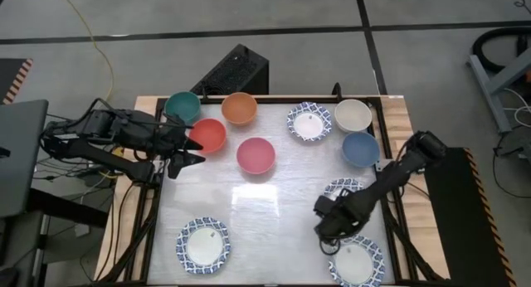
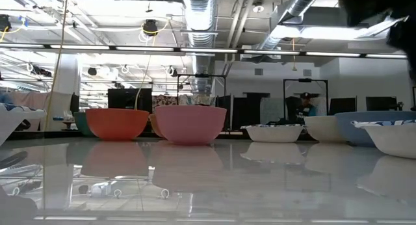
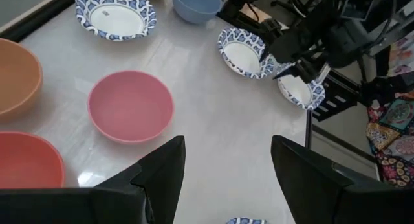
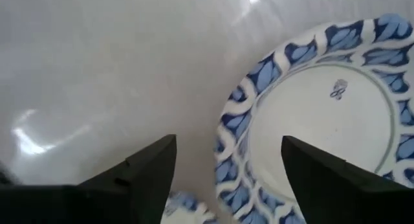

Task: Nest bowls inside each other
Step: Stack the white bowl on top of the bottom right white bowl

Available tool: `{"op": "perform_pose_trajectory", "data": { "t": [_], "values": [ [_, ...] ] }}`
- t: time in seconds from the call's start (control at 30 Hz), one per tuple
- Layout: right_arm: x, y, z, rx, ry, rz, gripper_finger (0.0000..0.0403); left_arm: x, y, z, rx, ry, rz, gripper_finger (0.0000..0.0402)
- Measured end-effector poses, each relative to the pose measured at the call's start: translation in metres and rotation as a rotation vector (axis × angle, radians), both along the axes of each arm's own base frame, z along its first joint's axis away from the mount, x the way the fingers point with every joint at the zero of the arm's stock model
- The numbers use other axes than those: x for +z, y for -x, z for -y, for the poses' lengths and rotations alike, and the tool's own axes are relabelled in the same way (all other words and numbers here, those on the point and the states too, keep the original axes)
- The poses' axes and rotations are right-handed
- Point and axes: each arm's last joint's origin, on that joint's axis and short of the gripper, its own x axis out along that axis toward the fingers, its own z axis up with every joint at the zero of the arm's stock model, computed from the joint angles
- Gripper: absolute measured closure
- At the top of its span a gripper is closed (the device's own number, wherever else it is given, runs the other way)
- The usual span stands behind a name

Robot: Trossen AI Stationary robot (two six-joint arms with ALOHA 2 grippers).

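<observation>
Under right arm, patterned bowl (image 1: 343, 187) half hidden (rim only)

1. The left arm reaches in from the worktop's left edge, its forearm held high.
2. The left gripper (image 1: 196, 151) points inward, jaws parted with nothing between them.
3. The right arm angles in from the right edge, elbow raised.
4. The right gripper (image 1: 325, 226) tilts downward, jaws spread wide and empty.
</observation>
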Motion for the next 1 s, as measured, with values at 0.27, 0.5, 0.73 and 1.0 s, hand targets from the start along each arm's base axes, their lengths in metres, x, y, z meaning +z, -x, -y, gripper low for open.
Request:
{"op": "perform_pose_trajectory", "data": {
  "t": [0.27, 0.5, 0.73, 1.0],
  "values": [
    [-0.033, -0.018, 0.008, -0.031, 0.039, -0.154, 0.0097, -0.001, 0.001, 0.0, 0.002, -0.016, -0.017, 0.0182],
    [-0.05, -0.023, 0.008, -0.102, 0.032, -0.233, 0.0132, -0.001, 0.001, 0.0, 0.003, -0.016, -0.017, 0.0182],
    [-0.037, -0.02, 0.01, -0.156, 0.004, -0.193, 0.0317, -0.001, 0.001, 0.0, 0.004, -0.018, -0.017, 0.0182],
    [0.013, 0.001, 0.016, -0.185, -0.068, -0.015, 0.0393, -0.001, 0.001, 0.0, -0.016, -0.053, -0.018, 0.0182]
  ]
}}
